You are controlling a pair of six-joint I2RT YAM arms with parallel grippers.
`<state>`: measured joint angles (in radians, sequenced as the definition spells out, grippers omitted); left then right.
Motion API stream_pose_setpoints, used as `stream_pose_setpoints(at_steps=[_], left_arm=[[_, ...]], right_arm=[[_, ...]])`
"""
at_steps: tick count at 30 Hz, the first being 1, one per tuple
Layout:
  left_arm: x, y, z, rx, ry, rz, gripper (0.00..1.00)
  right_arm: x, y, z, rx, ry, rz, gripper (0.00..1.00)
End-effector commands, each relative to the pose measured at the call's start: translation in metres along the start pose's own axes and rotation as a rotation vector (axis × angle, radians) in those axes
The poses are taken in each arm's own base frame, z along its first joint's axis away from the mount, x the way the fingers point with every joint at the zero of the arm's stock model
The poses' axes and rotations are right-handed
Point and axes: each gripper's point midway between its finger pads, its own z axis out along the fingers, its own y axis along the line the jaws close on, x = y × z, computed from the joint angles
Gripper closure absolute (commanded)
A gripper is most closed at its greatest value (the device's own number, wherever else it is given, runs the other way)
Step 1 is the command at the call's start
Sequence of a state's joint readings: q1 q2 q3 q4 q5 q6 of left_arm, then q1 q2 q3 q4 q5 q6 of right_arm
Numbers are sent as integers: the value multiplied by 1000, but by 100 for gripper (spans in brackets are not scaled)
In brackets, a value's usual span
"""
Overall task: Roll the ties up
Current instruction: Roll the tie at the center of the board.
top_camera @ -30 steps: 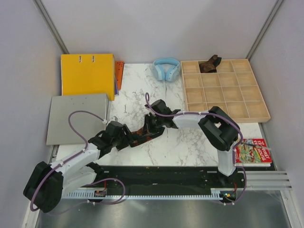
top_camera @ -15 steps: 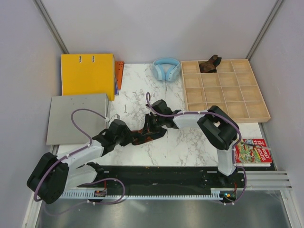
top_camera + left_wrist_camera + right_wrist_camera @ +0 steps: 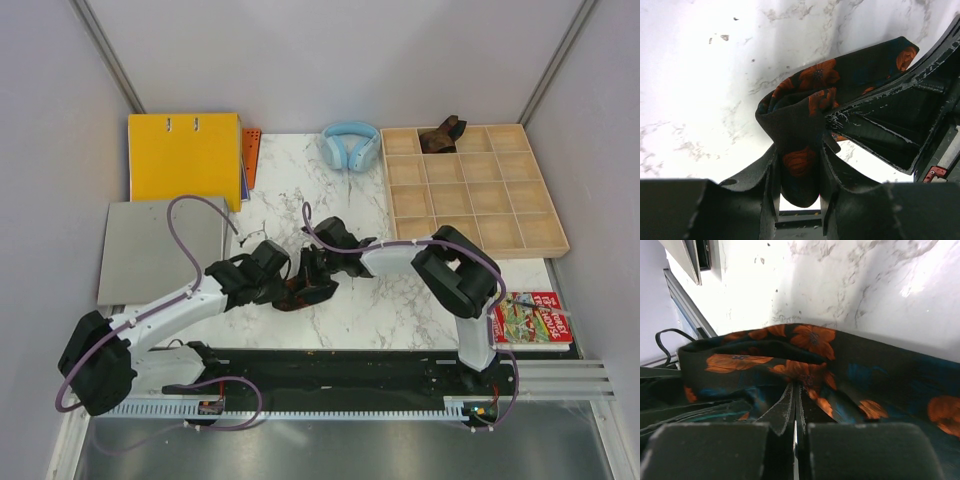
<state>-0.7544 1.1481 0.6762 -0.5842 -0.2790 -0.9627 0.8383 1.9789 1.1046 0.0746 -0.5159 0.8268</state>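
Observation:
The black tie with orange-red blotches (image 3: pixel 298 292) lies bunched on the marble table between my two grippers. My left gripper (image 3: pixel 283 287) is shut on a fold of it; in the left wrist view the tie (image 3: pixel 810 100) runs down between the fingers (image 3: pixel 771 175) of the gripper (image 3: pixel 799 155). My right gripper (image 3: pixel 312 278) comes in from the right, jaws pressed together, tips buried in the tie (image 3: pixel 812 337); the gripper (image 3: pixel 795 390) appears to pinch the cloth. The dark brown tie (image 3: pixel 441 136) sits as a small roll in a back compartment of the wooden tray.
A wooden compartment tray (image 3: pixel 383 190) is at the back right, with light-blue headphones (image 3: pixel 349 143) to its left. A yellow binder (image 3: pixel 185 155) and a grey board (image 3: pixel 160 248) lie at the left. A colourful book (image 3: pixel 533 320) lies near the right arm's base.
My left arm has raised its gripper slightly, still close to the right gripper. The tie between them has bunched into a shorter heap. The right gripper has barely moved.

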Motion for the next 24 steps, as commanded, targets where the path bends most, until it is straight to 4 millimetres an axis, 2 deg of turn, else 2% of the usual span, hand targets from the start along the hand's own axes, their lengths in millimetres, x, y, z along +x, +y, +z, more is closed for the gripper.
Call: stream_pose_setpoints(at_steps=[1, 4, 9, 11, 17, 22, 24], left_arm=[[-20, 12, -15, -103, -53, 102, 69], [-28, 25, -20, -186, -77, 139, 69], [-39, 34, -28, -289, -98, 212, 69], [-37, 41, -27, -351, -82, 262, 69], [-33, 51, -25, -519, -30, 408, 69], [-24, 46, -11, -623, 23, 527, 68], [-24, 42, -13, -657, 21, 554, 68]], right_arm=[[0, 2, 0, 34, -8, -18, 100], [-5, 3, -7, 48, -26, -32, 99], [-3, -18, -23, 101, -32, -7, 99], [-3, -27, -29, 113, -36, 8, 99], [-7, -38, -52, 122, -74, 21, 99], [-6, -47, -68, 127, -92, 31, 99], [-6, -53, -75, 132, -100, 44, 99]])
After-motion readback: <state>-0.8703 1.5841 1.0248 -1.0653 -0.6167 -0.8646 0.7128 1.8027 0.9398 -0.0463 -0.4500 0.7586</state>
